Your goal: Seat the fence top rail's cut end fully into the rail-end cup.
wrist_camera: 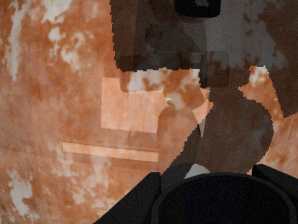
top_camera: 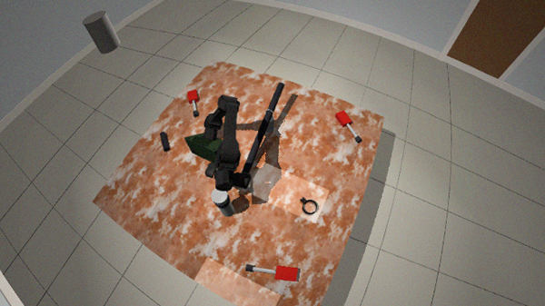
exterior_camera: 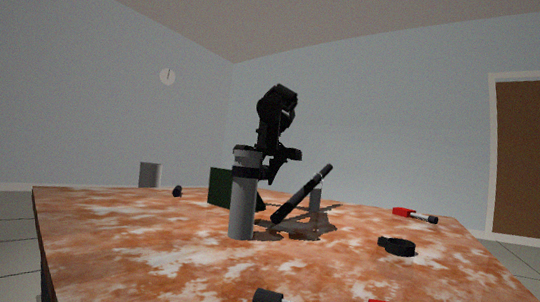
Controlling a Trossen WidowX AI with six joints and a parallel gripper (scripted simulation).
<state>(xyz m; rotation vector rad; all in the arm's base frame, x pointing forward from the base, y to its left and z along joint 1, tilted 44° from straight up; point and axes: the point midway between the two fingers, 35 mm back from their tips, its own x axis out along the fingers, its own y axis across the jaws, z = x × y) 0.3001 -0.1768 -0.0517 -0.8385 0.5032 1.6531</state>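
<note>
The big grey post (exterior_camera: 243, 209) stands mid-table, its pale cap (top_camera: 220, 197) on top and the dark brace band (exterior_camera: 246, 172) just below the cap. My gripper (top_camera: 239, 179) (exterior_camera: 274, 168) (wrist_camera: 208, 179) is beside the post top, shut on the dark, hollow rail-end cup that hangs on the band. The black rail (top_camera: 262, 126) (exterior_camera: 300, 195) slants through the loop cap on the small post (exterior_camera: 315, 198). Its low end hangs near the table, below the cup and outside it.
Three red-handled tools (top_camera: 192, 97) (top_camera: 344, 119) (top_camera: 286, 272) lie around the table. A loose black ring (top_camera: 309, 206) (exterior_camera: 397, 245) lies to the right. A green box (top_camera: 201, 146) (exterior_camera: 218, 187) stands behind the arm. A short black cylinder (top_camera: 165, 140) lies to the left.
</note>
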